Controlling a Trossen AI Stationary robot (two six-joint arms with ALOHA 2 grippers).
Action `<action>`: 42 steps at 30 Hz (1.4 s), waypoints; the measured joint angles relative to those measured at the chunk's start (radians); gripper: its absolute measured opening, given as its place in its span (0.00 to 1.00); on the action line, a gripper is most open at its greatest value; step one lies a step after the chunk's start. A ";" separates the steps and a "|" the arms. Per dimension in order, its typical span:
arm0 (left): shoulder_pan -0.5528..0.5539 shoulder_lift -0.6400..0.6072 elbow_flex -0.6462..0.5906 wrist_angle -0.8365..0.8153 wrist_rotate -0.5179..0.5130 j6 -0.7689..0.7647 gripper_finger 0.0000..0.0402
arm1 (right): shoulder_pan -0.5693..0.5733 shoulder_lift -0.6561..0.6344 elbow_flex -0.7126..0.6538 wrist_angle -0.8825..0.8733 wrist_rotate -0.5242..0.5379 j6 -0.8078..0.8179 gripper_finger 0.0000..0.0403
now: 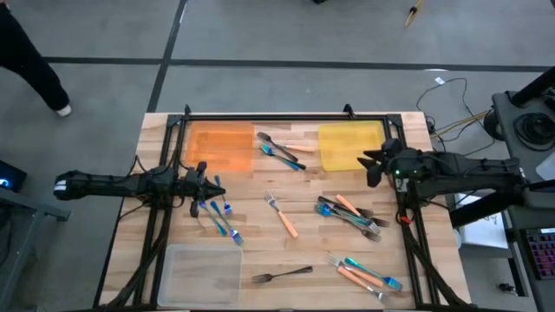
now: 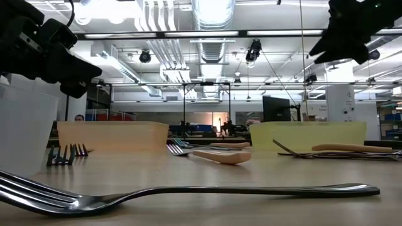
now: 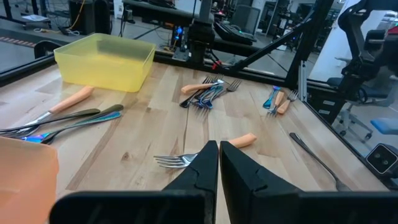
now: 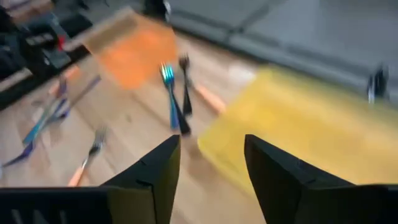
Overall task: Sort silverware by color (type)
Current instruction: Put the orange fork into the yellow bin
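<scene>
Two grippers, both empty. Left gripper (image 1: 211, 186) sits at the table's 9 o'clock edge, above the wood; in its wrist view the fingers (image 3: 202, 171) are together with only a thin slit between them, touching nothing. Right gripper (image 1: 371, 165) is at 3 o'clock, over the near edge of the yellow tray (image 1: 347, 139); its fingers (image 4: 155, 168) stand partly open, holding nothing.

Silverware is scattered on the wood table (image 1: 260, 234):
- blue forks (image 1: 221, 217) just below the left gripper, long axes running 11 to 5 o'clock.
- orange fork (image 1: 282, 215) at centre, smooth orange handle, tines pointing to 11 o'clock.
- grey fork (image 1: 282, 276) at 6 o'clock, plain shiny metal, lying near 9 to 3, tines at 9.
- mixed pile (image 1: 351, 215) at 4 o'clock: grey, teal and orange, axes roughly 10 to 4.
- second pile (image 1: 364, 273) at 5 o'clock: orange and teal, same slant.
- cluster (image 1: 282, 149) at 12 o'clock between the orange tray (image 1: 217, 143) and the yellow one: dark, teal and orange pieces.

Trays are translucent plastic, rectangular, shallow. Clear tray (image 1: 199, 273) at 7 o'clock.
</scene>
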 joint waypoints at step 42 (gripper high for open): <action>0.000 0.002 0.000 0.000 0.000 0.000 0.00 | 0.004 0.717 0.258 -0.250 -0.488 0.076 0.44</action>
